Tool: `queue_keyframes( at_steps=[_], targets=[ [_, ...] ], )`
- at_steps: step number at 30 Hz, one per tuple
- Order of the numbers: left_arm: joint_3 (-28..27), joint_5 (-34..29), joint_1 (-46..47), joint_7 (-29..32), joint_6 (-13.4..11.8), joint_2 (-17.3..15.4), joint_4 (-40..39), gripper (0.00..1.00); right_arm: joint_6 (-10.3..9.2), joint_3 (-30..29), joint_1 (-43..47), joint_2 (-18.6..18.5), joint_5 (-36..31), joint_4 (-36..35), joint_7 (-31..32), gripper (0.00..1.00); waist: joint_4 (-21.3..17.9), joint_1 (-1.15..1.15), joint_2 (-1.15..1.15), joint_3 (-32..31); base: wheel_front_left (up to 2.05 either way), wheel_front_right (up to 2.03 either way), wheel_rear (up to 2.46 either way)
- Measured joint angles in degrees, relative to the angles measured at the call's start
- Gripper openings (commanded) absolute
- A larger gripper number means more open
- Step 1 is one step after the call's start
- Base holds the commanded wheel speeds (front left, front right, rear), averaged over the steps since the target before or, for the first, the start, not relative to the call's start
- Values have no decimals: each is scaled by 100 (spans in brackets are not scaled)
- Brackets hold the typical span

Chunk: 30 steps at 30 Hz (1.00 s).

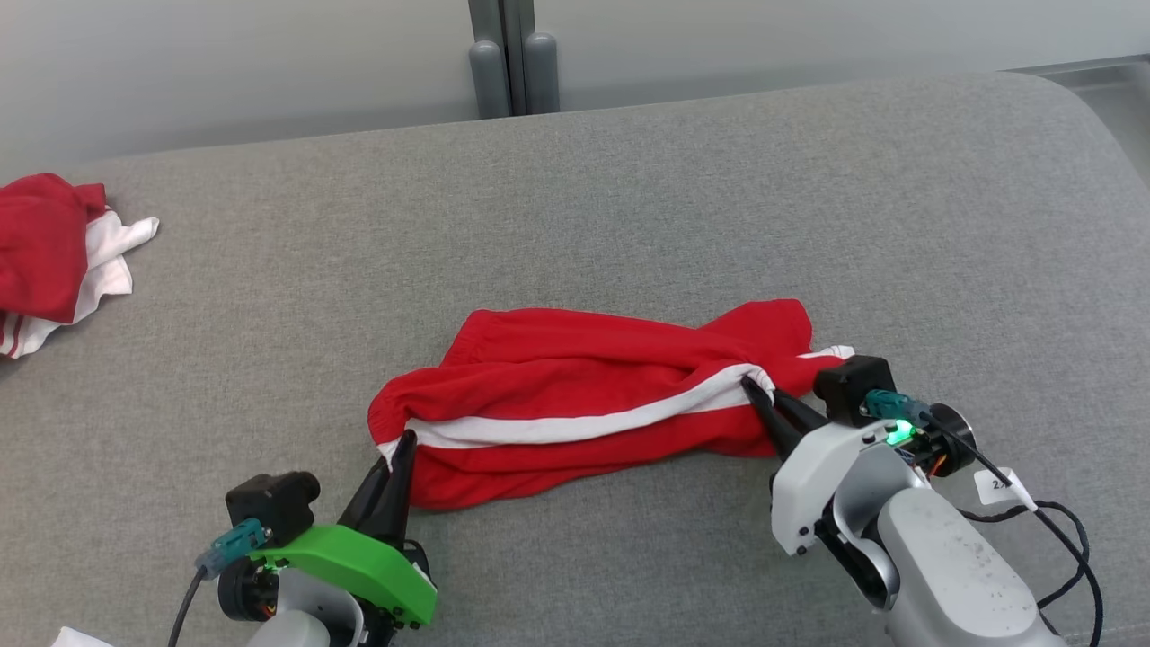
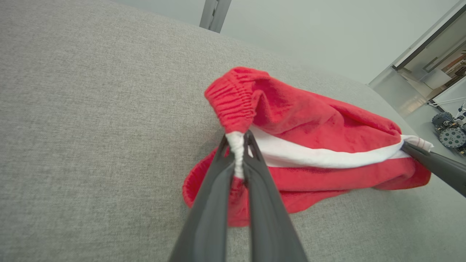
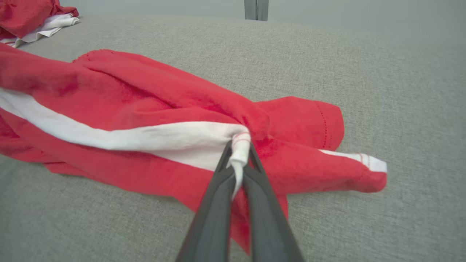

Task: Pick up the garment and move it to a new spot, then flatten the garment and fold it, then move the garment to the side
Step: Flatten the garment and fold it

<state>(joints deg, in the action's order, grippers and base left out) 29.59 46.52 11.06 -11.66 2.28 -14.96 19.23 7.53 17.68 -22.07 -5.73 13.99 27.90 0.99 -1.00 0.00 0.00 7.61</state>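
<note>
Between left gripper (image 1: pixel 402 440) and right gripper (image 1: pixel 748 383), garment (image 1: pixel 584 382)

Item 1: grey woven fabric surface (image 1: pixel 629 198), under and all around my left claw (image 1: pixel 404 438).
Item 2: crumpled red-and-white cloth heap (image 1: pixel 45 252), far to its left, well apart.
Item 3: twin grey upright posts (image 1: pixel 512 63), beyond it, against the pale wall (image 1: pixel 225 63).

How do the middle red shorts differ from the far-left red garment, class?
The red shorts are pinched at both ends by the left gripper and right gripper; the far-left garment lies untouched. The shorts are drawn out long; the far-left garment is bunched. Both are red with white.
</note>
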Motion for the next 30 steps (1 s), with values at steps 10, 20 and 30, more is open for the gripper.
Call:
queue_keyframes(
  at_steps=[10, 20, 30],
  targets=[
    [-35, 36, -1, -53, -3, 5, 98, 0, 0, -79, 500, 172, -259, -492, 124, 100, -89, 0, 0, -67, 0, 0, 0],
    [-57, 86, -19, -77, -5, -4, 122, 0, 0, -26, 770, 243, -409, -1023, 310, 100, -102, 0, 0, -99, 0, 0, 0],
    [-57, 119, -43, -100, -10, -29, 123, 0, 0, -278, 820, 255, -861, -871, 444, 24, -57, 0, 0, -141, 0, 0, 0]
  ],
)
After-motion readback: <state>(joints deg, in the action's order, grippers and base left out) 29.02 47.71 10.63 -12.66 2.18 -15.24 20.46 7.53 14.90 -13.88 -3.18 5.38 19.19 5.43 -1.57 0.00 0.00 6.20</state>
